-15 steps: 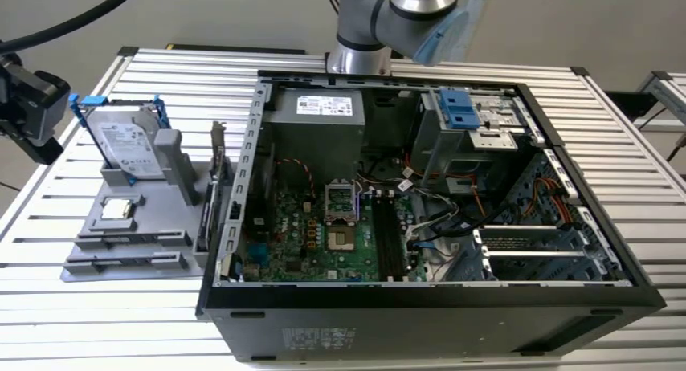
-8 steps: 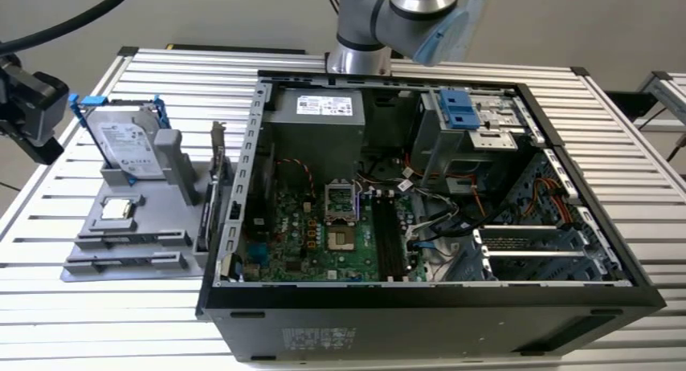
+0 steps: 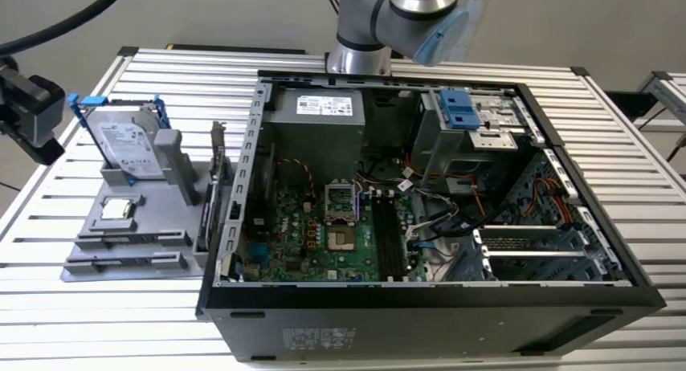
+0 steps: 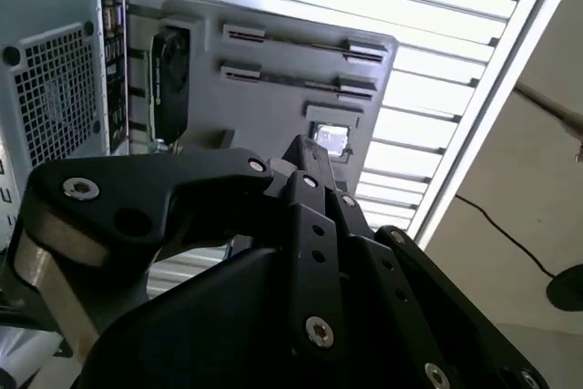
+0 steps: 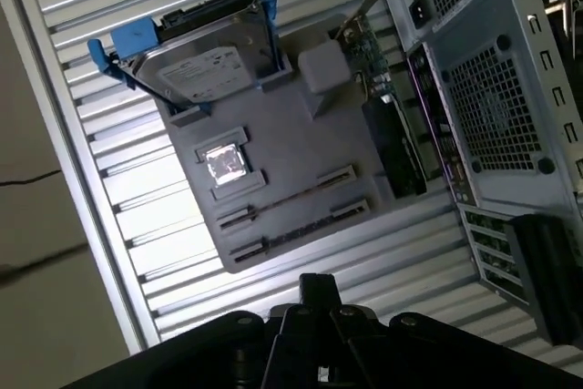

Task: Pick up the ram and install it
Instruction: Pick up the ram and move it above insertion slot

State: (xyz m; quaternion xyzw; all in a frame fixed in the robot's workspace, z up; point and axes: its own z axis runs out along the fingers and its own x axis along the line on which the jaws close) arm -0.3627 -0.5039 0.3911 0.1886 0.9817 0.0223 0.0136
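- At the exterior view's left, your tool [image 3: 30,118] hangs apart from the grey holder [image 3: 156,226]; it is clenched.
- The ram [image 5: 301,196] seems to stand edgewise in a holder slot near the processor chip [image 5: 225,161], likely to offer its top edge.
- The exterior view gives you the motherboard slots [image 3: 388,238]; the first wrist view, the holder's layout.

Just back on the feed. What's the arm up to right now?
The single robot arm is working on the ram install. Its gripper hangs near the grey parts holder, apart from it, beside the open computer case. The ram sits in the holder's clips, not yet picked up.
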